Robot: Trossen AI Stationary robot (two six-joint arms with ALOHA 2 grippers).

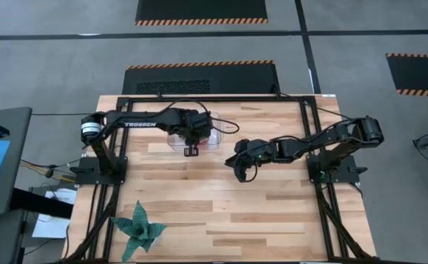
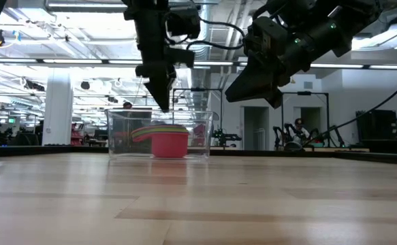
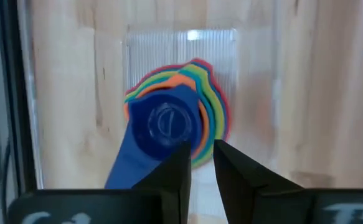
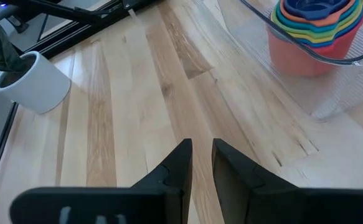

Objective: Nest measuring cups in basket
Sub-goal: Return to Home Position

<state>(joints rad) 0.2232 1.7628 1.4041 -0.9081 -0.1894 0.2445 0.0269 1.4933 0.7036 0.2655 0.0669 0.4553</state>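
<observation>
The left tool [image 3: 201,148], slightly open and empty, hangs straight above the basket [image 2: 115,133] of nested measuring cups [image 3: 175,118]; the right tool [image 4: 201,143], slightly open too, waits well aside.

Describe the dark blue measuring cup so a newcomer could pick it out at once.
On the wooden table, find the clear basket under the left gripper; the right gripper hangs over bare wood nearby. Inside sits one nest of coloured cups, a red one outermost. The dark blue cup is the innermost, topmost one, its handle sticking out.
</observation>
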